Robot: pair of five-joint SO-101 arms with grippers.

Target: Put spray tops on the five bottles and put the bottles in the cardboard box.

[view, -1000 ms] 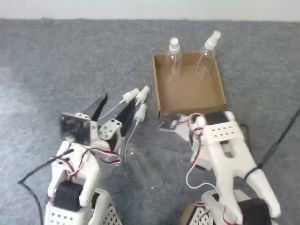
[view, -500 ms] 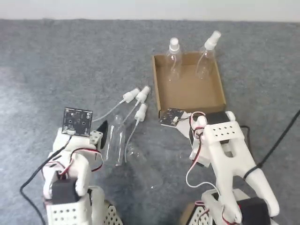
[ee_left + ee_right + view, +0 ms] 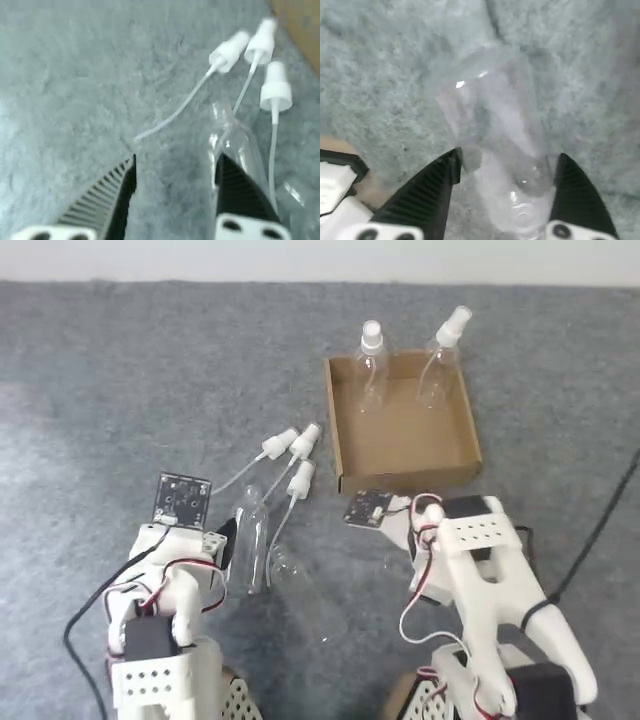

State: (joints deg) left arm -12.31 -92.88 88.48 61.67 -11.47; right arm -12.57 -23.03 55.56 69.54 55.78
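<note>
Two clear bottles (image 3: 370, 365) (image 3: 440, 360) with white spray tops stand at the far side of the cardboard box (image 3: 404, 472). Three loose spray tops (image 3: 300, 478) (image 3: 274, 91) lie on the carpet left of the box. A topless bottle (image 3: 250, 535) (image 3: 240, 145) lies beside my left gripper (image 3: 222, 540) (image 3: 176, 159), which is open and empty above the carpet. A second topless bottle (image 3: 300, 590) lies to its right. My right gripper (image 3: 510, 155) is open, its fingers on either side of a third clear bottle (image 3: 492, 120) lying on the carpet.
Grey carpet (image 3: 120, 390) covers the whole work area, with bare room to the left and far left. A black cable (image 3: 600, 530) runs along the right side. The box sits just beyond the right arm (image 3: 480, 540).
My left arm has pulled back from the spray tops toward its base, uncovering the bottle that lies beside it. The right arm has hardly shifted.
</note>
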